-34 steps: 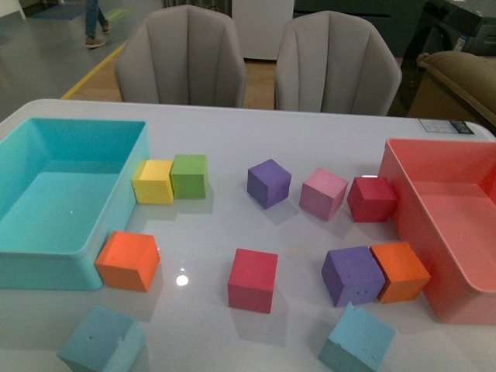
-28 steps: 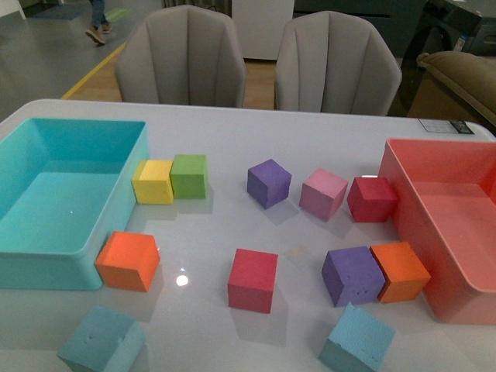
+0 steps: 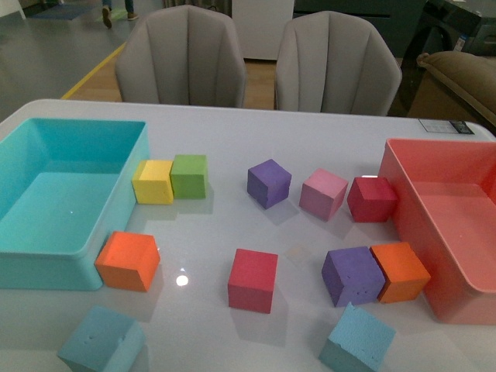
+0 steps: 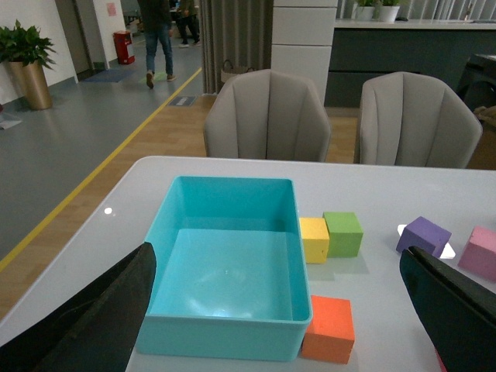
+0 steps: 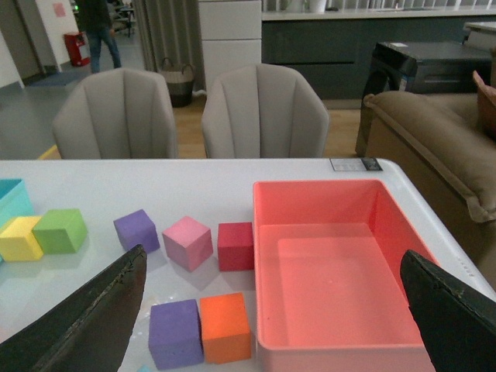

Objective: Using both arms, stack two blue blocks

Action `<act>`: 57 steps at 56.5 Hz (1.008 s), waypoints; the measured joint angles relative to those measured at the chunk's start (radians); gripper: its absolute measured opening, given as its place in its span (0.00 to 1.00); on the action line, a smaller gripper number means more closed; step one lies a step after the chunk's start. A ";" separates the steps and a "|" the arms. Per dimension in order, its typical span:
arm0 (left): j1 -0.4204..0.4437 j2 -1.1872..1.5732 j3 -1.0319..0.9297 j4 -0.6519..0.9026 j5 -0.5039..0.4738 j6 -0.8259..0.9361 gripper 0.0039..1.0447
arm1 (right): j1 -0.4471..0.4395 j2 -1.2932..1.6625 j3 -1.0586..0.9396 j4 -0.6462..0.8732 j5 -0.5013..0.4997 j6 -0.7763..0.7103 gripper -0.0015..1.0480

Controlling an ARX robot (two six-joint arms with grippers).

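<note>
Blue blocks show in the front view only: left blue block (image 3: pixel 101 342) at the near table edge, near the orange cube (image 3: pixel 128 260); right blue block (image 3: pixel 358 341) at the near edge, just in front of the purple cube (image 3: pixel 353 276). They lie well apart, not stacked. Neither arm shows in the front view. The left wrist view looks over the turquoise bin (image 4: pixel 225 335), the right wrist view over the red bin (image 5: pixel 341 194). Left gripper (image 4: pixel 277 252) and right gripper (image 5: pixel 273 253) are both held above the table facing the chairs, fingers spread wide, holding nothing.
</note>
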 joint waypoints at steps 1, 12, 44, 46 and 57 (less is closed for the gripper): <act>0.000 0.000 0.000 0.000 0.000 0.000 0.92 | 0.000 0.000 0.000 0.000 0.000 0.000 0.91; 0.000 0.000 0.000 0.000 0.000 0.000 0.92 | 0.000 0.005 0.002 -0.006 -0.006 -0.003 0.91; 0.000 0.000 0.000 0.000 0.000 0.000 0.92 | 0.210 1.144 0.170 0.179 -0.061 -0.335 0.91; 0.000 0.000 0.000 0.000 0.000 0.000 0.92 | 0.224 1.239 0.194 0.205 -0.057 -0.368 0.91; 0.000 0.000 0.000 0.000 0.000 0.000 0.92 | 0.240 1.518 0.311 0.245 -0.045 -0.459 0.91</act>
